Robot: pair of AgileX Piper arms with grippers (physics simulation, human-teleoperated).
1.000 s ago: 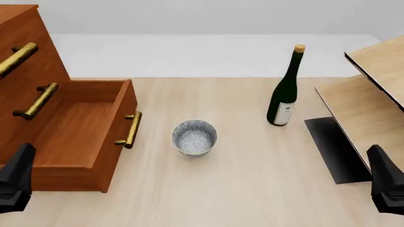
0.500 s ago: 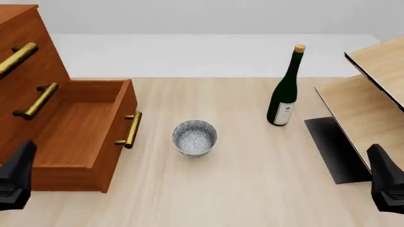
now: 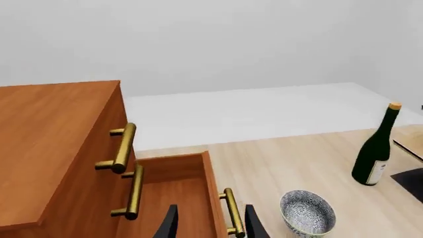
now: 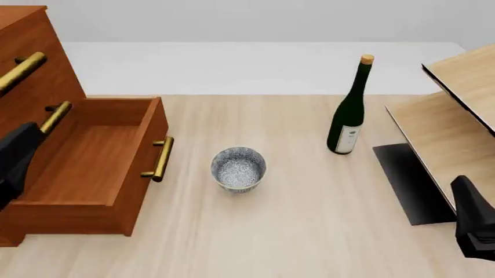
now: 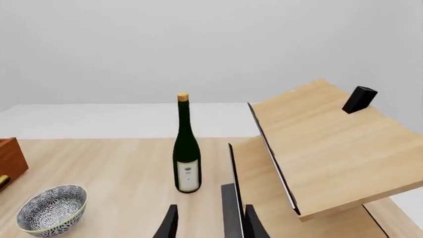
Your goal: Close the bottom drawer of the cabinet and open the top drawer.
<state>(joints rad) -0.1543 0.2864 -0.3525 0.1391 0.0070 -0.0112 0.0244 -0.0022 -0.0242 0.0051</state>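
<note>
The cabinet (image 4: 31, 46) stands at the left of the table. Its bottom drawer (image 4: 93, 156) is pulled far out, its brass handle (image 4: 160, 158) facing the bowl. The top drawer's handle (image 4: 23, 69) shows at the upper left and the drawer is shut. My left gripper (image 4: 27, 142) hovers over the open drawer's left side, in front of the middle handle. In the left wrist view it (image 3: 211, 228) is open and empty, above the bottom drawer's front (image 3: 215, 198), with the top handle (image 3: 122, 148) beyond. My right gripper (image 4: 468, 202) is open and empty at the right edge.
A patterned bowl (image 4: 238, 168) sits just right of the open drawer. A green wine bottle (image 4: 348, 116) stands to the right of it. A pale wood shelf unit (image 4: 448, 110) leans at the right, with a small black block (image 5: 360, 99) on top and a black mat (image 4: 406, 179) below.
My left gripper has risen and moved forward, from the near left corner to over the open bottom drawer. The right gripper and the drawers have not moved.
</note>
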